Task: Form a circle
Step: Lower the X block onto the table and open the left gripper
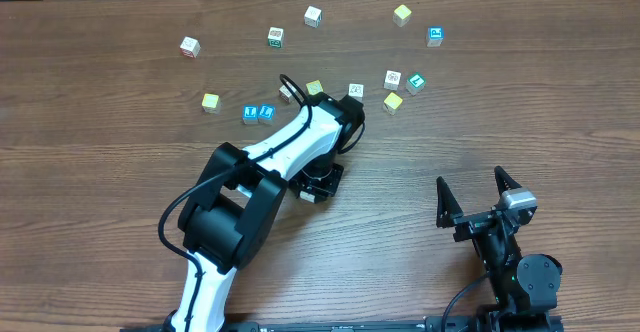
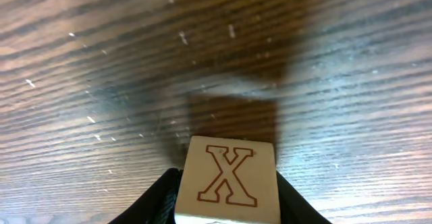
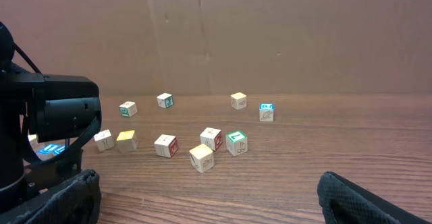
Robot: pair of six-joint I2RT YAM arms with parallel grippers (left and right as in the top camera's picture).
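Left gripper (image 1: 306, 196) is clamped on a whitish X cube (image 2: 229, 177), with a dark finger on either flank. We judge the cube to be still on the wood. The circle (image 1: 393, 80) is a tight group of three whitish cubes and one green-faced, spread left-right. The left gripper stands just left of it, on its robot side. The right gripper (image 1: 470, 180) gapes empty, well apart from it. The left arm is nearer, so the carry should go rightward.
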